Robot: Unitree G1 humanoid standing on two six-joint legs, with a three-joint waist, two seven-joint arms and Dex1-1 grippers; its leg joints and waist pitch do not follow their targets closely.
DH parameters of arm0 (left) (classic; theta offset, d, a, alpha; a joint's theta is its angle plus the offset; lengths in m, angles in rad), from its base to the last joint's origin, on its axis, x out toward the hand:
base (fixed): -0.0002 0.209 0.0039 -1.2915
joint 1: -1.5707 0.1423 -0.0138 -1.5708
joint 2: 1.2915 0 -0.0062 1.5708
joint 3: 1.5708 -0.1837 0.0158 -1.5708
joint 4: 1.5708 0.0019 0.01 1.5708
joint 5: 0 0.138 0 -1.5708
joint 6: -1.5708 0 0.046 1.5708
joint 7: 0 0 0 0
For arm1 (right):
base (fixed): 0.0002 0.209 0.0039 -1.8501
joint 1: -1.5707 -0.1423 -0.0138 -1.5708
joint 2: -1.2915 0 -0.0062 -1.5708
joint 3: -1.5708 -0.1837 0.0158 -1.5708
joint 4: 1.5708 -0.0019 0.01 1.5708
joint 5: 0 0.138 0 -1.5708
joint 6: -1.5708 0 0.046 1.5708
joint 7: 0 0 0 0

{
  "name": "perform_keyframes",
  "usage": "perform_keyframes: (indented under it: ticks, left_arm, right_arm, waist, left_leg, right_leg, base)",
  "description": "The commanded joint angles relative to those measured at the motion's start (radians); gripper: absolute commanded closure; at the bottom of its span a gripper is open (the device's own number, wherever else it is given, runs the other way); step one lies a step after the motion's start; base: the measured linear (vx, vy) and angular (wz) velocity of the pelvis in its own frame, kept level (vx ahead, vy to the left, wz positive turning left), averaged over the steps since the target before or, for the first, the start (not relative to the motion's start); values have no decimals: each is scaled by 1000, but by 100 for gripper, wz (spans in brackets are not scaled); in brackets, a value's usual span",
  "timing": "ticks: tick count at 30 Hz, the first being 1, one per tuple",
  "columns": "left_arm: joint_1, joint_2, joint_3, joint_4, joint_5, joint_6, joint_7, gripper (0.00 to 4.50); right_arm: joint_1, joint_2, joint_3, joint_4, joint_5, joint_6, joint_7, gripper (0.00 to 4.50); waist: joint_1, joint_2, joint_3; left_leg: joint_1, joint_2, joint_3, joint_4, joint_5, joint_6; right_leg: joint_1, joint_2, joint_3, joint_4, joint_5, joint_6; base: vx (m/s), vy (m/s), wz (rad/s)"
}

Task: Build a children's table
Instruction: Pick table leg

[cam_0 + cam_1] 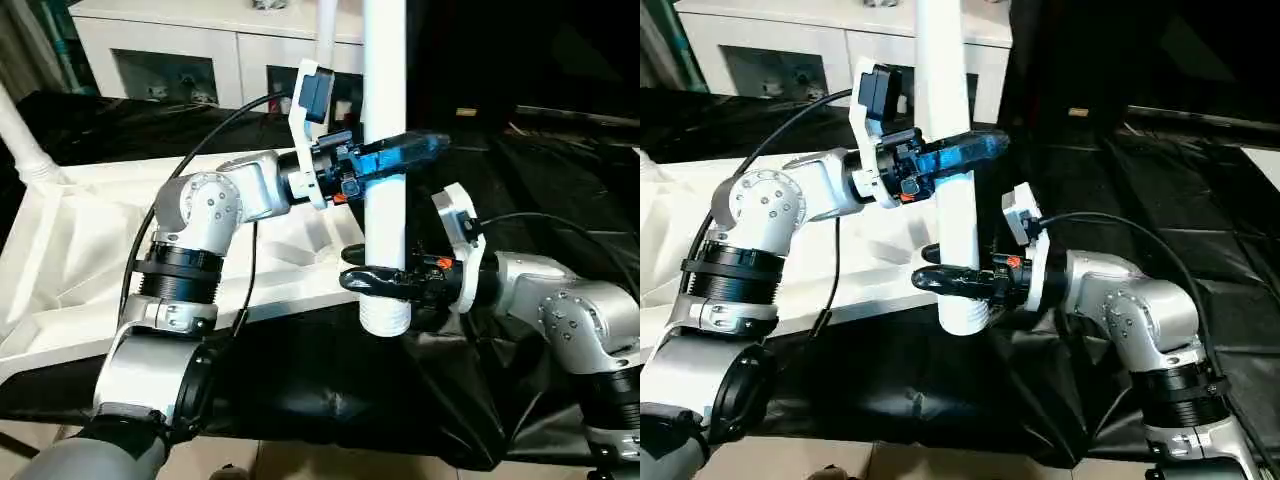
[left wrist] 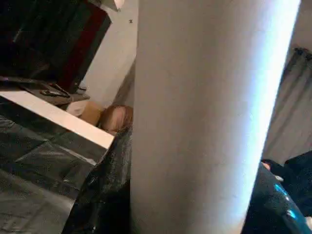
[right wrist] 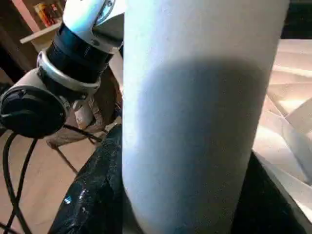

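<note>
I hold one white leg (image 1: pixel 384 150) of the children's table upright in front of me, above the near edge of the black-covered work table (image 1: pixel 1200 200). My left gripper (image 1: pixel 400 155) is closed around the leg at the middle of its visible length, and my right gripper (image 1: pixel 385 278) is around it lower, just above the ribbed threaded end (image 1: pixel 386 318). In both wrist views the tube is pressed very near to the camera, between my fingers. For the right gripper I cannot tell if it clamps firmly or only encircles the tube.

I judge the leg to be light, hollow and stiff, so it will not bend, but its plastic is smooth and round and it can slip or turn inside my fingers. Two holds, well apart on the tube, are good for keeping it straight. I think the thread should stay free, so the lower hold must not go further down.

The white tabletop (image 1: pixel 80 250) lies upside down on the work table to my left, its ribbed underside up, and another leg (image 1: pixel 25 140) already stands in its far left corner. A white cabinet (image 1: pixel 190 50) with glass doors stands behind. My own left forearm (image 1: pixel 215 205) and its black cable (image 1: pixel 215 125) pass over the tabletop, so they may be in the way when I bring the leg to a socket.
</note>
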Motion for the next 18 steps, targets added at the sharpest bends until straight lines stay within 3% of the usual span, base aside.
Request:
perform_keyframes:
  ticks: [1, 2, 4, 6, 7, 9, 11, 12, 14, 15, 17, 18]
  left_arm:
    - [-25, -7, -4, 0, 36, -31, 59, 265]
    - [-30, -9, -2, 13, 44, -29, 77, 265]
    - [-37, -12, 3, 30, 46, -21, 95, 209]
    - [-23, -21, -39, 46, 163, -130, 204, 195]
    - [-12, -25, -59, 43, 212, -181, 245, 185]
    - [-1, -40, -67, 38, 259, -225, 320, 173]
    - [16, -81, -50, 27, 286, -241, 435, 163]
    - [25, -91, -56, 22, 307, -250, 475, 163]
    - [35, -101, -61, 17, 325, -251, 509, 163]
    - [45, -116, -58, 14, 348, -251, 571, 198]
    - [46, -124, -48, 16, 354, -250, 606, 198]
    - [46, -128, -42, 18, 355, -253, 620, 218]
  right_arm:
    - [-11, 14, 4, 29, -66, -51, -68, 257]
    - [-15, 20, 1, 35, -76, -62, -84, 257]
    - [-20, 28, -2, 43, -88, -74, -103, 258]
    - [-39, 50, 7, 85, -177, -143, -199, 258]
    - [-45, 58, 11, 99, -209, -163, -238, 259]
    - [-50, 69, 15, 110, -236, -178, -281, 259]
    - [-60, 90, 22, 125, -284, -188, -366, 259]
    - [-63, 98, 29, 128, -307, -194, -398, 259]
    - [-66, 108, 37, 130, -328, -197, -426, 259]
    - [-68, 125, 40, 134, -350, -197, -464, 259]
    - [-69, 135, 38, 136, -354, -196, -482, 259]
    - [-69, 138, 38, 137, -356, -197, -486, 259]
  waist:
    - [5, -2, -75]
    - [6, -1, -75]
    - [5, -1, -75]
    - [8, 0, -73]
    - [6, -4, -74]
    - [6, -6, -74]
    - [6, -4, -78]
    - [7, 5, -78]
    - [6, 5, -79]
    - [6, 6, -80]
    - [3, 4, -78]
    - [2, 3, -77]
  left_leg:
    - [1, -8, 12, -69, -169, 10]
    - [1, -8, 13, -69, -161, 9]
    - [2, -10, 14, -69, -163, 8]
    - [2, -7, 12, -70, -164, 2]
    - [3, -9, 13, -71, -162, -15]
    - [0, -9, 12, -71, -157, -18]
    - [1, -10, 13, -69, -143, -16]
    - [-1, -11, 11, -68, -125, -14]
    - [-2, -11, 10, -67, -124, -13]
    - [-1, -13, 11, -67, -127, -8]
    - [-2, -13, 12, -68, -142, -7]
    - [-1, -14, 12, -69, -152, -5]
  right_leg:
    - [68, -31, 26, -60, -185, -219]
    - [67, -32, 27, -59, -179, -218]
    - [68, -30, 27, -62, -188, -213]
    - [65, -32, 28, -62, -194, -208]
    - [67, -32, 28, -66, -214, -181]
    - [69, -32, 29, -65, -217, -161]
    - [70, -32, 29, -63, -191, -163]
    - [70, -30, 30, -56, -145, -176]
    - [71, -29, 29, -55, -125, -182]
    - [73, -29, 29, -54, -114, -186]
    - [72, -28, 28, -58, -125, -188]
    - [71, -28, 28, -60, -140, -187]
  base:
    - [0, 0, 0]
    - [0, 0, 0]
    - [0, 0, 0]
    - [0, 0, 0]
    - [0, 0, 0]
    - [0, 0, 0]
    - [0, 0, 0]
    - [0, 0, 0]
    - [0, 0, 0]
    - [0, 0, 0]
    - [0, 0, 0]
    - [0, 0, 0]
